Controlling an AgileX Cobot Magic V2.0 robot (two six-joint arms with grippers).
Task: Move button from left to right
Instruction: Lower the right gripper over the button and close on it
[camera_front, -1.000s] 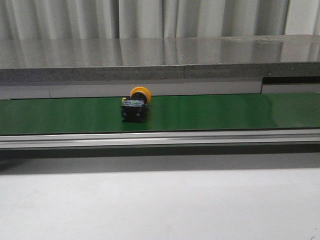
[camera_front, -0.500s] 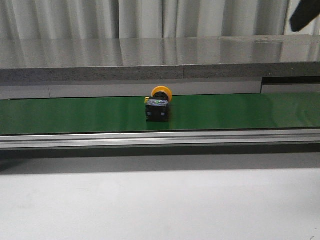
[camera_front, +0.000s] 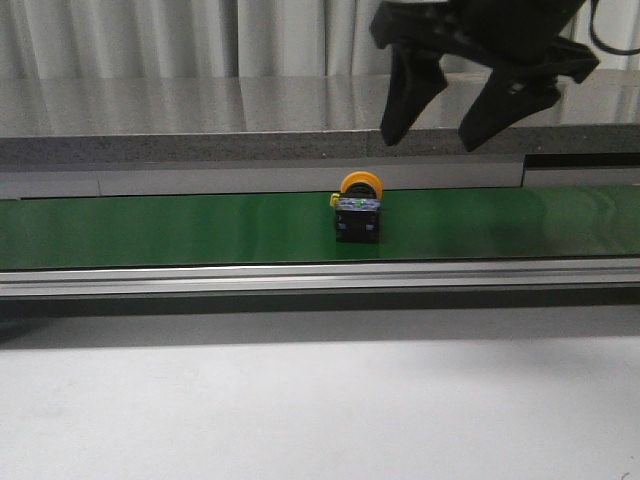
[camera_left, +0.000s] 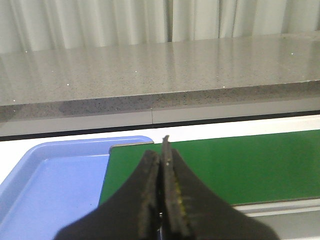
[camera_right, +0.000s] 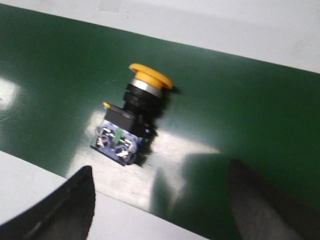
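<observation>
The button (camera_front: 357, 212), with a yellow mushroom cap, a black body and a small green mark, lies on the green belt (camera_front: 150, 228) a little right of its middle. It also shows in the right wrist view (camera_right: 133, 114), lying on its side. My right gripper (camera_front: 430, 140) is open and empty. It hangs above the belt, up and to the right of the button, with its fingers (camera_right: 70, 205) spread wide. My left gripper (camera_left: 161, 155) is shut and empty over the left end of the belt. It is out of the front view.
A blue tray (camera_left: 55, 185) sits beside the belt's left end. A grey stone ledge (camera_front: 300, 125) runs behind the belt, with curtains beyond. A metal rail (camera_front: 320, 275) borders the belt's front, and a white table surface (camera_front: 320, 410) lies before it.
The button has travelled right along the belt. My right gripper has come down into the front view from the upper right, open, above the button.
</observation>
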